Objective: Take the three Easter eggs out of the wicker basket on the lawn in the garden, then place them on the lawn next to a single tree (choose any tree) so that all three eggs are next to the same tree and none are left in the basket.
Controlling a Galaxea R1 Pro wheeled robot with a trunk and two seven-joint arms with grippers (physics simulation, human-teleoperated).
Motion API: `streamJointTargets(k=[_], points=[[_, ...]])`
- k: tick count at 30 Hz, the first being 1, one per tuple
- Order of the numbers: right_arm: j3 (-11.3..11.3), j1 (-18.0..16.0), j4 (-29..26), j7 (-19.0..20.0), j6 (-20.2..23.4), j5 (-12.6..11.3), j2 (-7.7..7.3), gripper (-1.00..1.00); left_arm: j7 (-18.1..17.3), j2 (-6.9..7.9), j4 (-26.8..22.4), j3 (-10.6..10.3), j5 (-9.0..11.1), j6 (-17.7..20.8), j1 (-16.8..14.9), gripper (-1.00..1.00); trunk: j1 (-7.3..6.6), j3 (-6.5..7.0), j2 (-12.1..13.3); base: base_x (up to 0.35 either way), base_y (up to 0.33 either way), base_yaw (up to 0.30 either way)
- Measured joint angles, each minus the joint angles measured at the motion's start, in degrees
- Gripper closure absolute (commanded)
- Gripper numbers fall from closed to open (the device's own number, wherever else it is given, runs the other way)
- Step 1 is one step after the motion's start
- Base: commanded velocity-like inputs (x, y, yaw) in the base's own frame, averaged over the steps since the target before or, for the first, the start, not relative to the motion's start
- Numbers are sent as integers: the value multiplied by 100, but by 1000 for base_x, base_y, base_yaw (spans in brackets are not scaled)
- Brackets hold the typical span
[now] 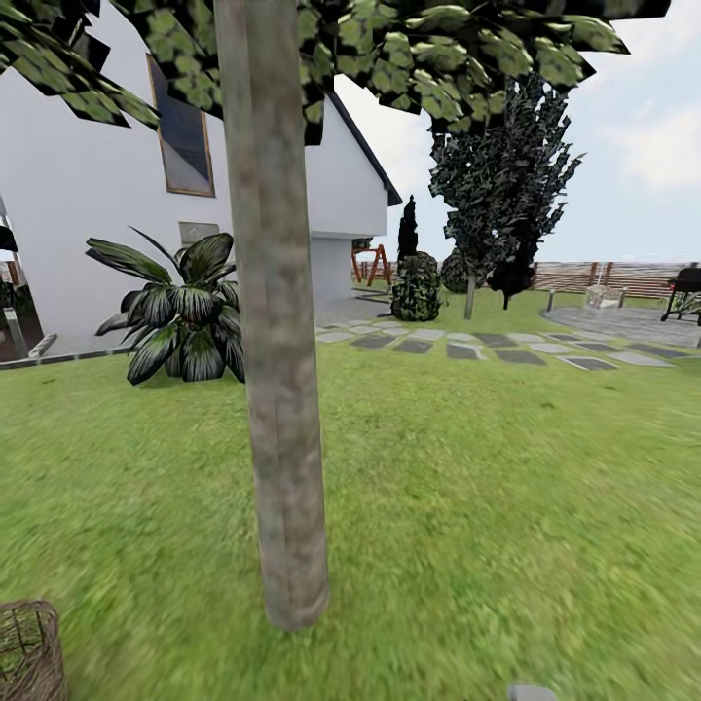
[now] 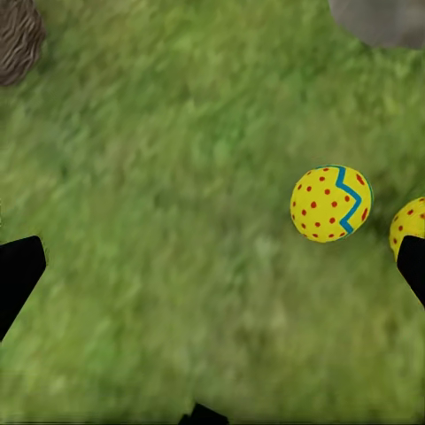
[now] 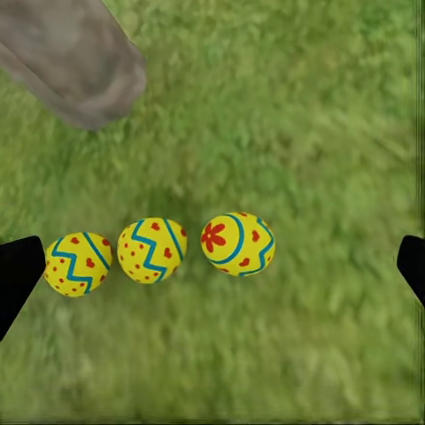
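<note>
three easter eggs [image 3: 158, 250] lie in a short row on the lawn [image 3: 310, 106], just beside the foot of the tree [image 3: 75, 62]. they are yellow with blue zigzag lines and red marks. the two at one end of the row almost touch, and the third sits a little apart. the grass is flat there, so they lie without rolling off. i think they lie close to the trunk because the job wants all three next to one tree.

the right gripper [image 3: 212, 274] hangs over the eggs with its two dark fingers [image 3: 18, 274] spread far apart. it holds nothing. the left gripper [image 2: 212, 274] is also spread wide over the grass and holds nothing. in its view one egg sits in plain sight and part of another peeks in at the edge.

from the head view the tree trunk stands tall in the middle of the grass. the wicker basket [image 1: 27, 650] sits on the lawn at the low left corner of that view, near the tree. i cannot see far into it, but all three eggs are out on the grass, so the job looks done or very nearly done.

far off there is a white house [image 1: 88, 175], a leafy plant [image 1: 180, 307] and grey stepping stones [image 1: 487, 349].
</note>
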Motion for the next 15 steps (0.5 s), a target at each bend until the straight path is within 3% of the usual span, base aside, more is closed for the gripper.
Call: streamJointTargets(k=[7,15], points=[[28,1,873,-715,-636,6,-58,-100,-162,20,163,-2,8,-44,166,-100,-154,125,281,0,0,0],[47,-1,1523,-1219,-875,6,-101,-100,-189,35,189,-8,8,-171,476,-100,-330,269,602,0,0,0]])
